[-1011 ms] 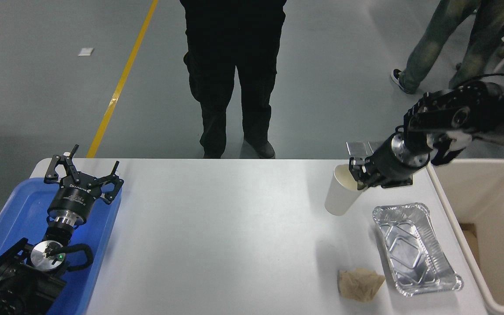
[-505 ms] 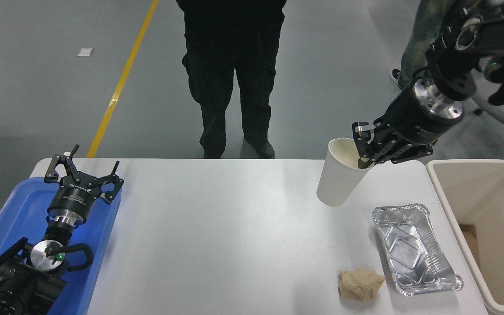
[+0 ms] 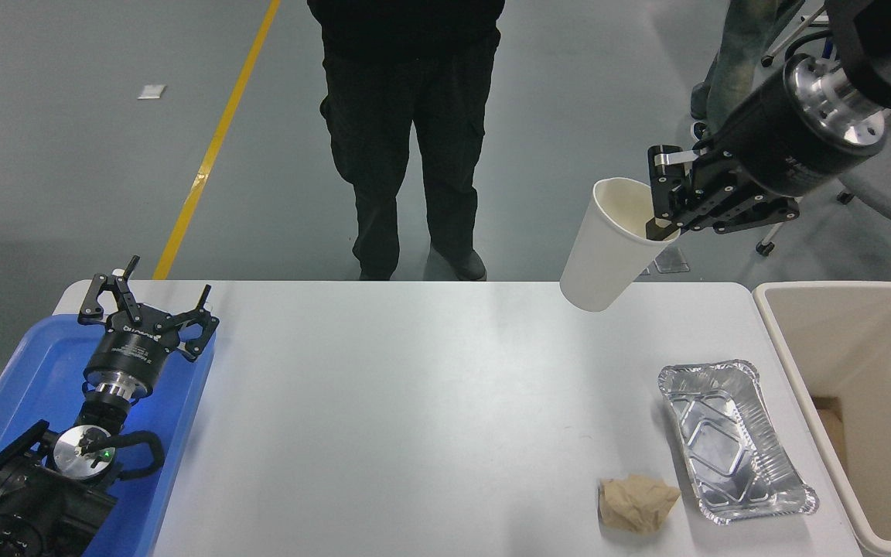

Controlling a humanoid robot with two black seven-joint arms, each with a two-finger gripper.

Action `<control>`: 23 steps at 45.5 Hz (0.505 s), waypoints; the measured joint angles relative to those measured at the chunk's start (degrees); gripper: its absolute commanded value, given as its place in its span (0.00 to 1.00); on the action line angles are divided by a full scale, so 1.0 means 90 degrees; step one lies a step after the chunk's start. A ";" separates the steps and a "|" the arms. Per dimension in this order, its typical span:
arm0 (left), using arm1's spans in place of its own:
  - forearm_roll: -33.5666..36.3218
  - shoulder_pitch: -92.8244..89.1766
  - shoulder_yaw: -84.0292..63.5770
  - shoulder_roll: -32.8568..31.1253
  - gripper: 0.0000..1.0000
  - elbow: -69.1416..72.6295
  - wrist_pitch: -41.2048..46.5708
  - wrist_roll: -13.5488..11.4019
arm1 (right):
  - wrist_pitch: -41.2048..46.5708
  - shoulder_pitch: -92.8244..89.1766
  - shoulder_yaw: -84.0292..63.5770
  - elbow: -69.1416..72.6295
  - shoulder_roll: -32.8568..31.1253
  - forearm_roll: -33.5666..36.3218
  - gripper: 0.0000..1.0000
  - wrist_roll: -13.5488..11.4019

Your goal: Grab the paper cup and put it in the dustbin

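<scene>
Your right gripper point(image 3: 660, 207) has its jaws clamped on the rim of the paper cup point(image 3: 608, 246) — one finger inside, one outside. The cup is smooth, white and tapered with a cream interior; it hangs tilted in the air above the white table's point(image 3: 414, 402) far edge, left of the dustbin point(image 3: 863, 363), a beige plastic box with rounded corners. On the table lie a ribbed foil tray point(image 3: 732, 441) and a crumpled brown paper wad point(image 3: 635, 503). Your left gripper point(image 3: 148, 305) is parked over the blue tray point(image 3: 20, 387), jaws apart.
</scene>
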 measured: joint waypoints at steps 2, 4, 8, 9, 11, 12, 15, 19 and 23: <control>0.0000 0.0002 -0.0001 0.0000 0.99 0.0000 0.0000 0.0000 | -0.0197 -0.0069 -0.0120 -0.0032 -0.0013 0.0004 0.00 -0.0002; 0.0000 0.0002 -0.0003 0.0000 0.99 0.0000 0.0000 0.0000 | -0.0371 -0.0141 -0.0240 -0.0056 -0.0016 0.0008 0.00 -0.0003; 0.0000 0.0003 -0.0006 0.0000 0.99 0.0000 0.0000 -0.0001 | -0.0877 -0.0322 -0.0580 -0.0093 -0.0029 0.0018 0.00 -0.0005; 0.0000 0.0003 -0.0006 0.0000 0.99 0.0000 0.0000 -0.0001 | -0.1069 -0.0381 -0.0693 -0.0105 -0.0037 0.0020 0.00 -0.0006; 0.0000 0.0006 -0.0007 0.0000 0.99 0.0001 0.0000 -0.0005 | -0.1306 -0.0455 -0.0849 -0.0110 -0.0061 0.0023 0.00 -0.0006; 0.0000 0.0007 -0.0008 0.0000 0.99 0.0002 0.0000 -0.0007 | -0.1447 -0.0498 -0.0927 -0.0113 -0.0074 0.0024 0.00 -0.0002; 0.0000 0.0009 -0.0011 0.0001 0.99 0.0006 0.0000 -0.0010 | -0.1888 -0.0657 -0.1175 -0.0130 -0.0149 0.0027 0.00 -0.0001; 0.0000 0.0011 -0.0015 0.0000 0.99 0.0008 0.0000 -0.0010 | -0.2572 -0.0996 -0.1514 -0.0206 -0.0287 0.0031 0.00 0.0004; -0.0001 0.0012 -0.0016 -0.0001 0.99 0.0002 0.0000 -0.0010 | -0.3000 -0.1320 -0.1717 -0.0342 -0.0394 0.0032 0.00 0.0006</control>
